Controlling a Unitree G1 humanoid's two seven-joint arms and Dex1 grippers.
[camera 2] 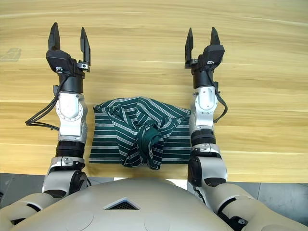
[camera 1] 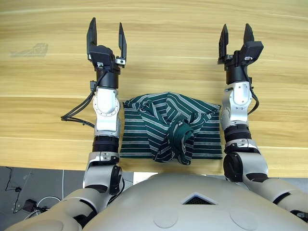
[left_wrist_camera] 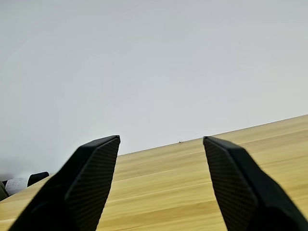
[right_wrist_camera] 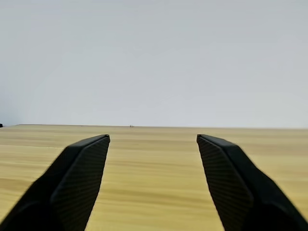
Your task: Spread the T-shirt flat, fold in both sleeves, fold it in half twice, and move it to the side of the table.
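The left tool (camera 1: pixel 106 30) is held out over the wooden bench (camera 1: pixel 168 53), its two fingers spread wide with nothing between them. Between the two forearms, near the bench's front edge, lies the dark green striped T-shirt (camera 1: pixel 144 134), crumpled, with a twisted bunch of cloth on top. The right tool (camera 1: pixel 236 30) is also spread and empty, out beyond the shirt.

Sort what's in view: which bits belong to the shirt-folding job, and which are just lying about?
Job:
- T-shirt, green striped, bunched up between the arms
- table, wooden
- left gripper, open, over the table beyond the shirt
- right gripper, open, likewise

Lying about:
- small black box on the floor, past the table's near edge
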